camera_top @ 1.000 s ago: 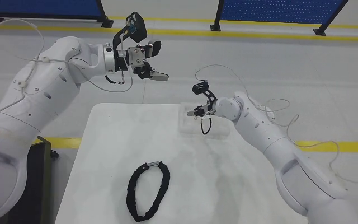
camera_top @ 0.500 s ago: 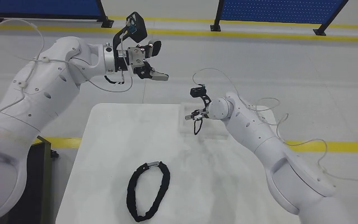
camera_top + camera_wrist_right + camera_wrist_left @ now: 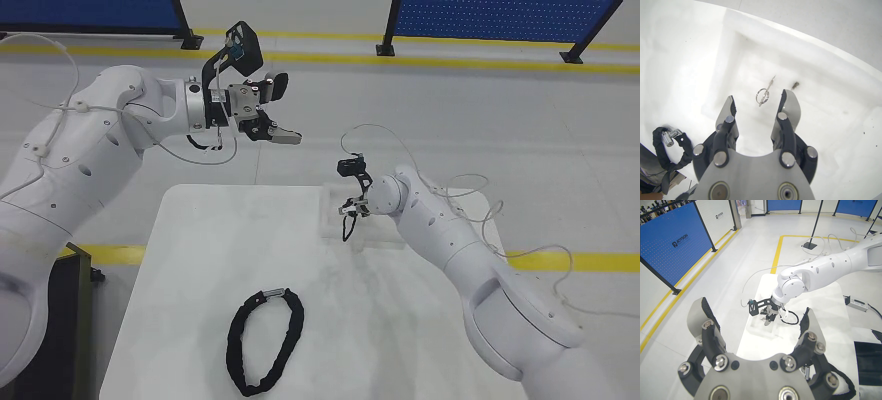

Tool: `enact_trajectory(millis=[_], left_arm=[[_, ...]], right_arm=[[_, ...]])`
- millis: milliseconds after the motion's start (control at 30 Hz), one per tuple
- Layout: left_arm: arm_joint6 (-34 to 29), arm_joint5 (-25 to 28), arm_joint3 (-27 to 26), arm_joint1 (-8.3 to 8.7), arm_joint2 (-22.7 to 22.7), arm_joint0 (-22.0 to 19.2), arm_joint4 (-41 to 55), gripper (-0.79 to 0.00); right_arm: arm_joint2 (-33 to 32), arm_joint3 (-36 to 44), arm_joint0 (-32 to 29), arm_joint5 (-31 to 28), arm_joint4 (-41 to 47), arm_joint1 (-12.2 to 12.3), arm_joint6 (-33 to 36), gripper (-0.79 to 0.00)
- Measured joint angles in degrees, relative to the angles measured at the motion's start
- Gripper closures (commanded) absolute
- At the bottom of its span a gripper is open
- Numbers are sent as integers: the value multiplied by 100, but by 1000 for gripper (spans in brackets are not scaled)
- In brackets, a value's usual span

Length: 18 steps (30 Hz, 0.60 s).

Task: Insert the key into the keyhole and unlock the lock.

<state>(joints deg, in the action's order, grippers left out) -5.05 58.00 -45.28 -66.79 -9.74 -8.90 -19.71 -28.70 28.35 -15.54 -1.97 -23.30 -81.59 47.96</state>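
A small metal key [image 3: 763, 94] on a split ring lies in a shallow white foam tray [image 3: 730, 56] at the table's far edge. My right gripper [image 3: 758, 103] hangs just over it, open, one finger on each side of the key, not touching it. The same gripper [image 3: 349, 208] sits over the tray [image 3: 328, 222] in the top view. A black fabric-covered chain lock [image 3: 264, 338] with a silver lock body [image 3: 669, 141] lies in a loop on the table's near middle. My left gripper [image 3: 285, 135] is open and held high beyond the table's far left corner.
The white table [image 3: 200, 300] has a rounded outline with bare surface around the chain lock. Blue barrier panels [image 3: 90, 15] and yellow floor lines lie beyond it. A black cable [image 3: 347, 230] hangs from the right wrist over the tray.
The right arm swung leftwards and its gripper turned down over the tray, ending above the key. The left arm and the chain lock stayed put.
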Motion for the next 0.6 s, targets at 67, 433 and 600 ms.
enact_trajectory(millis=[67, 433, 600], left_arm=[[0, 0, 0, 0, 0, 0, 0, -785], [0, 0, 0, 0, 0, 0, 0, -785], [0, 0, 0, 0, 0, 0, 0, -785]], right_arm=[[-5, -84, 10, 6, -8, -46, -10, -292], [-55, -488, 38, 21, -11, -272, -84, -200], [-82, -666, 49, 42, -16, -360, -123, -139]])
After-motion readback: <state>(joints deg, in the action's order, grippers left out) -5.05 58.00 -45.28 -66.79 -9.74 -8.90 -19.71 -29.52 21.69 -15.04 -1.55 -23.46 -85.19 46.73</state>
